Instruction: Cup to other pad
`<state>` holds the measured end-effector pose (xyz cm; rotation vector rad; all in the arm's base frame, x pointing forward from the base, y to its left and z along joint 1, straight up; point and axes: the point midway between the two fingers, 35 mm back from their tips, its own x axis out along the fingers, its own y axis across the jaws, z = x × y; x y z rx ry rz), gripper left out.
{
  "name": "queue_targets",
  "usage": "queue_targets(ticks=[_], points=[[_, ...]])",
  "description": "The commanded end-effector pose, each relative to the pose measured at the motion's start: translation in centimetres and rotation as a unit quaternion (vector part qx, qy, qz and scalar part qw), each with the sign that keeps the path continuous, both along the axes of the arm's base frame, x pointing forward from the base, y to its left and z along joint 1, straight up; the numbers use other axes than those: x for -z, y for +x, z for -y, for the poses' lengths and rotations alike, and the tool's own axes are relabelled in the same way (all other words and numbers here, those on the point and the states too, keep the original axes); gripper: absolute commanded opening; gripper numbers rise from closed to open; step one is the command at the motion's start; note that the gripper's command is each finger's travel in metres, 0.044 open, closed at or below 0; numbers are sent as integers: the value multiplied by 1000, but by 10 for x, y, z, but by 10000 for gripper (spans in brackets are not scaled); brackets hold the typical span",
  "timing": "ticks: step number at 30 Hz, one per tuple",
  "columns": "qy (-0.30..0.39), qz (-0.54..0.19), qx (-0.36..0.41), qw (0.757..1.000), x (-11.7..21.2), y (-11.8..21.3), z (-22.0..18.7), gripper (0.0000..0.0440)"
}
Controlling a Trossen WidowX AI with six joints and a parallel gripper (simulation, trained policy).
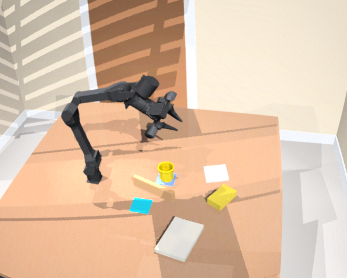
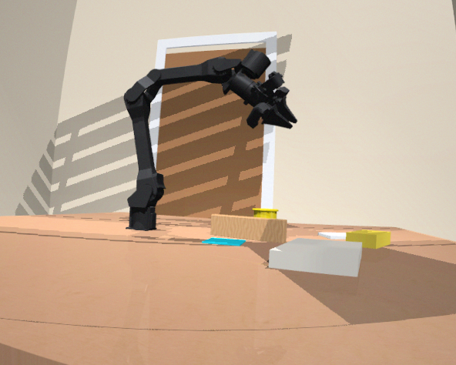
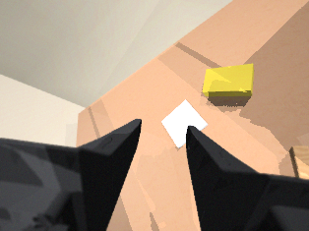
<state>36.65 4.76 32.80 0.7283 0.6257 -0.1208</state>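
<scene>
The yellow cup [image 1: 166, 172] [image 2: 265, 213] stands upright on the light blue pad [image 1: 170, 183]; in the exterior view only its rim shows above the wooden bar. No marbles can be made out inside it. The cyan pad [image 1: 141, 205] [image 2: 224, 242] lies bare on the near side of the bar. My gripper [image 1: 180, 125] [image 2: 293, 124] [image 3: 163, 127] is partly open and empty, high above the table and well clear of the cup, tilted downward. The cup is not in the wrist view.
The wooden bar [image 1: 149, 186] [image 2: 248, 227] [image 3: 301, 160] stands between the cup and the cyan pad. A white square [image 1: 215, 173] [image 2: 332, 235] [image 3: 179, 118] and a yellow block [image 1: 221, 196] [image 2: 368, 239] [image 3: 228, 80] lie to the right. A pale slab [image 1: 180, 238] [image 2: 315, 259] lies in front.
</scene>
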Motion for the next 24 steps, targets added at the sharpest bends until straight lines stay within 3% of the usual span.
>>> queue_targets(ticks=[1, 24], points=[[17, -26, 9, 999, 6, 3, -3, 166], [73, -207, 87, 972, 51, -3, -14, 138]])
